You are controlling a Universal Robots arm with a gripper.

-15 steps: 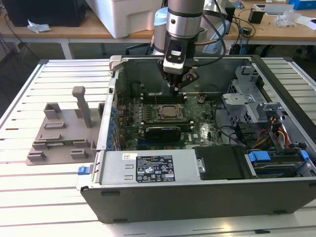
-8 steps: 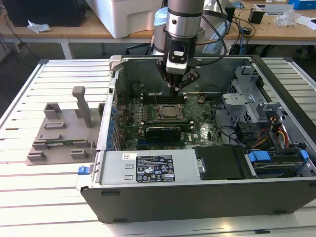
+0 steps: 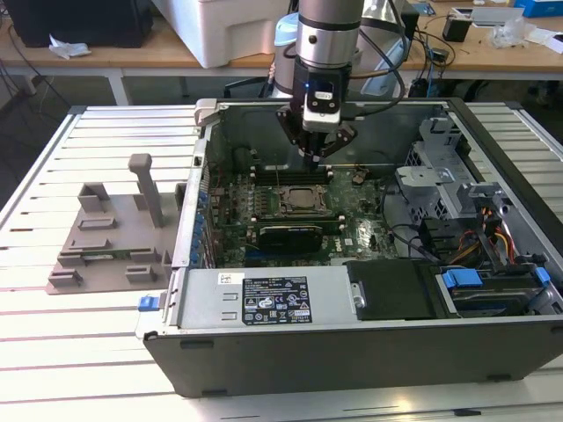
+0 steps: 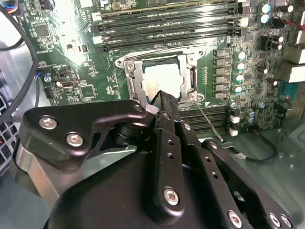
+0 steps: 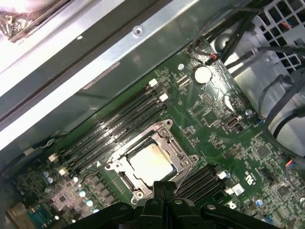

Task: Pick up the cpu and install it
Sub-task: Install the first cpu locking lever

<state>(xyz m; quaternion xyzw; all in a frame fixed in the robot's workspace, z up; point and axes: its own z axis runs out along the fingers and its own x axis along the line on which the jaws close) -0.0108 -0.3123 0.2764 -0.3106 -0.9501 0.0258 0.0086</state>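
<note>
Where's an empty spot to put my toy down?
The slatted table is bare behind the gray stand and in front of it. Inside the computer case it's crowded: parts, cables, and the gripper above the cpu.

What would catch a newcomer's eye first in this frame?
The open grey metal computer case lying on the slatted table, its green motherboard exposed. The black gripper hangs just above the square metal-framed socket, where the shiny silver square cpu already sits.

Open computer case (image 3: 369,334) lies on table (image 3: 53,352), toward exterior view's right edge. Fixture block (image 3: 110,237) beside it, toward exterior view's left edge. Cpu (image 5: 148,161) sits in socket (image 5: 164,131) on motherboard (image 3: 229,211) inside case. End effector (image 3: 318,149) above socket.
</note>
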